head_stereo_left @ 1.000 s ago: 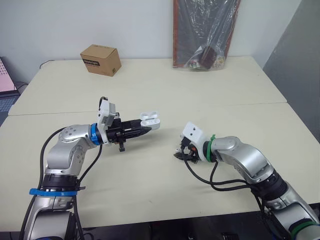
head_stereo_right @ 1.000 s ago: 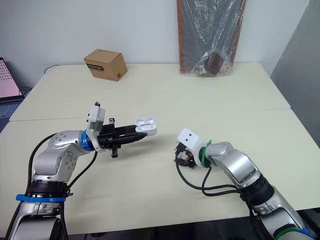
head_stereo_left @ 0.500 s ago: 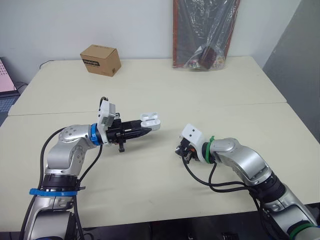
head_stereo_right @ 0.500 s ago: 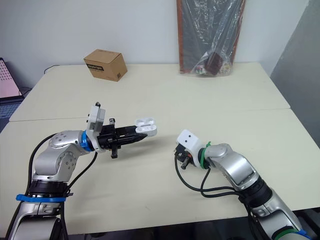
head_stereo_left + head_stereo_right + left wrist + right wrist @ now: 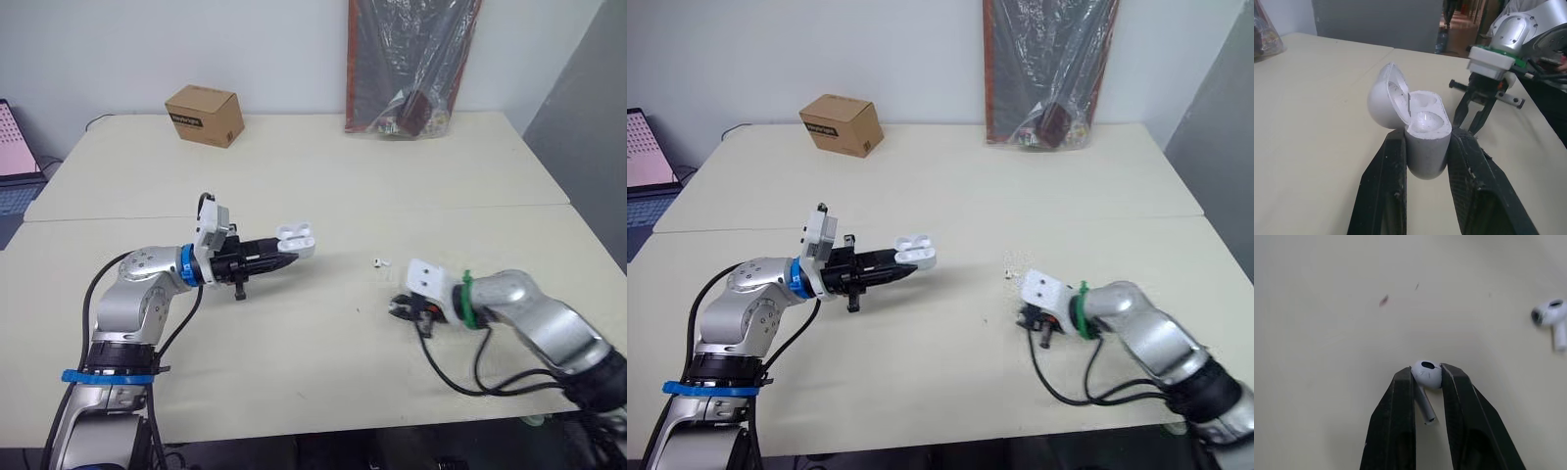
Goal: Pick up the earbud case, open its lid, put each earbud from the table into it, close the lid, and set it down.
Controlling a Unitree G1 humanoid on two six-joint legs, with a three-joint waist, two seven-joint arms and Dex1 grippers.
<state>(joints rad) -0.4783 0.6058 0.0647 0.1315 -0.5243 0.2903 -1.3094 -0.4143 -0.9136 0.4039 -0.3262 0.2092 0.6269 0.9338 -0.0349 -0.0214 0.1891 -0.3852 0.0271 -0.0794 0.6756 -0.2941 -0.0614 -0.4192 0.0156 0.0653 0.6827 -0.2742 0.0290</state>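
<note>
Head eyes look down over the table — wrist cameras sit close above it.

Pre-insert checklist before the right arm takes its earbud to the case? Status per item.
1. Earbud case clamped in left end effector: ok.
2. Lid open: ok.
3. Sockets look empty: ok.
4. Earbud pinched by its head in right end effector: ok.
5. Earbud stem lined up with a socket: cannot tell.
6. Second earbud lying on the table, apart from the right end effector: ok.
</note>
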